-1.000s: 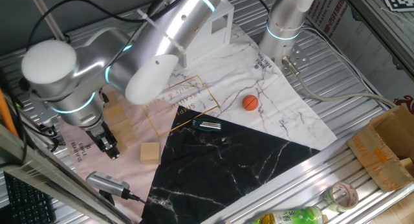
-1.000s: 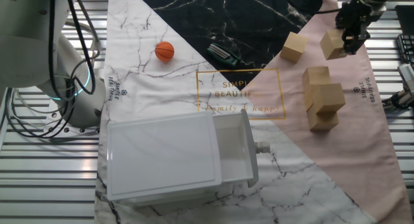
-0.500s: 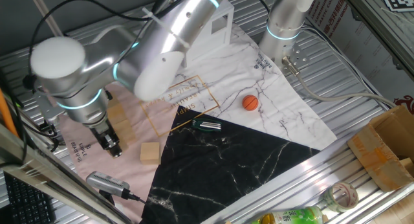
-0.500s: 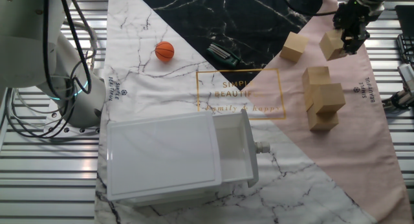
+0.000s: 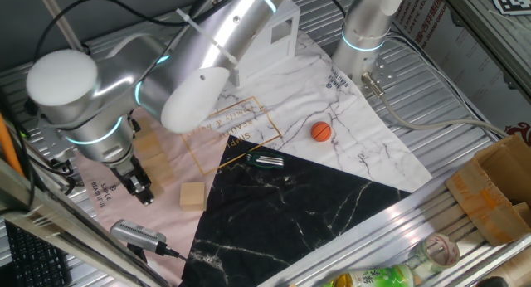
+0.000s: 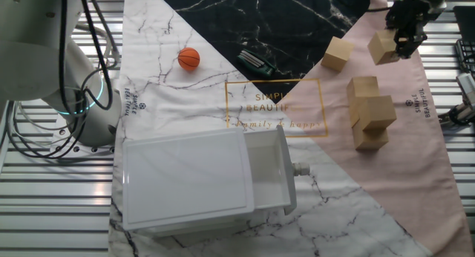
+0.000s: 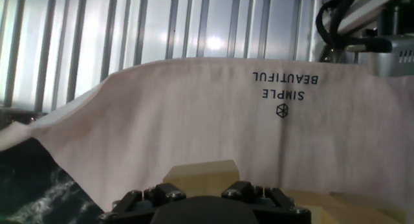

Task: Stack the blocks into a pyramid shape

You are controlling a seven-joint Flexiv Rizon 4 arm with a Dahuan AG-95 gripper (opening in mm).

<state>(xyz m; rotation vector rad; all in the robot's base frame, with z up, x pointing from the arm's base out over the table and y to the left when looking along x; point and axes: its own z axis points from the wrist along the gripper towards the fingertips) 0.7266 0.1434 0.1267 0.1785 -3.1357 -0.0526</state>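
Observation:
My gripper (image 6: 398, 46) is at the far right end of the pink cloth, shut on one tan wooden block (image 6: 383, 47). The hand view shows that block (image 7: 199, 174) between my fingertips, well above the cloth. A lone block (image 6: 338, 53) lies to its left near the black marble patch. Three more blocks (image 6: 373, 112) sit clustered and partly stacked further along the pink cloth. In one fixed view my gripper (image 5: 138, 187) is low at the left, with the lone block (image 5: 192, 195) beside it and the cluster (image 5: 153, 154) partly hidden behind my arm.
An orange ball (image 6: 188, 59) rests on the white marble cloth. A small dark tool (image 6: 257, 62) lies at the black patch's edge. The white box-like house (image 6: 200, 179) stands open at the near side. A grey cabled device (image 5: 137, 235) and a cardboard box (image 5: 498, 187) sit off the cloth.
The held block and my gripper have shifted slightly up in the other fixed view. The other blocks have not moved.

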